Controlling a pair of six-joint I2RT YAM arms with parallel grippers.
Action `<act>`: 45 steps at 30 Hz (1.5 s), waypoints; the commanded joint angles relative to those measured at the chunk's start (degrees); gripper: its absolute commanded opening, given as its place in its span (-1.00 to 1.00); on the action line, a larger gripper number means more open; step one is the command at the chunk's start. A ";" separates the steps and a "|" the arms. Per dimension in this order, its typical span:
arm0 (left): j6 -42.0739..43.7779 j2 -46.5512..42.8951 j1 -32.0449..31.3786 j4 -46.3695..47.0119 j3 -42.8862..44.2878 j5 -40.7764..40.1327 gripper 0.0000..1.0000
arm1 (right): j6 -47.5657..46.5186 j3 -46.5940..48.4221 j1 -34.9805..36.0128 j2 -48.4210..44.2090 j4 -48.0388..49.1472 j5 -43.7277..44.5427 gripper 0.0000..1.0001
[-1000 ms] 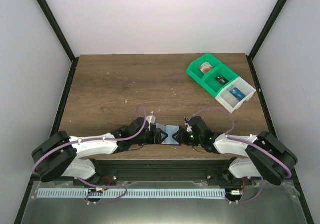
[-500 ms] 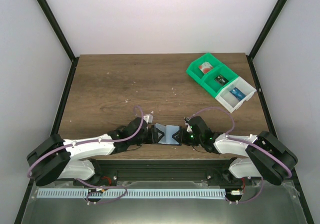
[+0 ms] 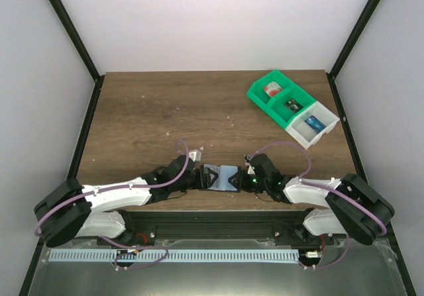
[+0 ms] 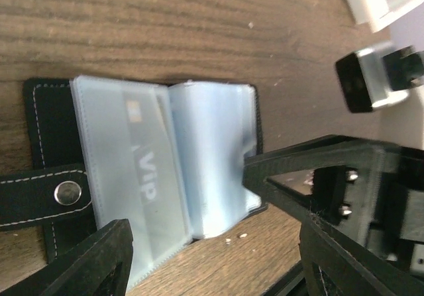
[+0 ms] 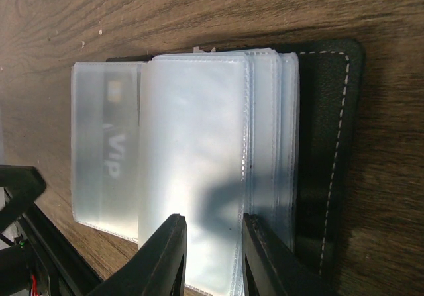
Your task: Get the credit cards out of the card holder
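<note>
The light blue folding card holder [image 3: 222, 177], clear plastic sleeves on a black stitched cover, lies open and flat between my two grippers, close to the near edge of the dark brown wooden table [image 3: 152, 117]. One pale credit card [image 4: 142, 170] lettered "VIP" shows through a sleeve on the half toward my left arm; in the right wrist view, that same card [image 5: 109, 150] sits in the sleeve farthest from my fingers. My left gripper [image 4: 185, 198] hangs low over the holder [image 4: 212, 144] with jaws spread wide, one finger past the snap-tab side, the other beside the arched middle leaves. My right gripper [image 5: 212, 222] stands with jaws narrow over the edge of the sleeve stack [image 5: 199, 144]; whether they pinch a leaf I cannot tell. Bare wood runs from the holder toward the far wall and the left. The green and white plastic bins [image 3: 275, 114] sit side by side at the far right corner.
</note>
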 commanded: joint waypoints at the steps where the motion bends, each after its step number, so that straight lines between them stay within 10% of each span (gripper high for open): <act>1: -0.16 4.05 -0.24 2.08 -0.23 2.02 0.43 | 0.10 -0.97 0.45 0.62 -2.78 0.03 -0.49; 45: -0.14 10.24 -0.22 4.56 0.54 2.79 0.53 | -0.01 -2.05 0.44 0.05 -1.94 0.02 -0.49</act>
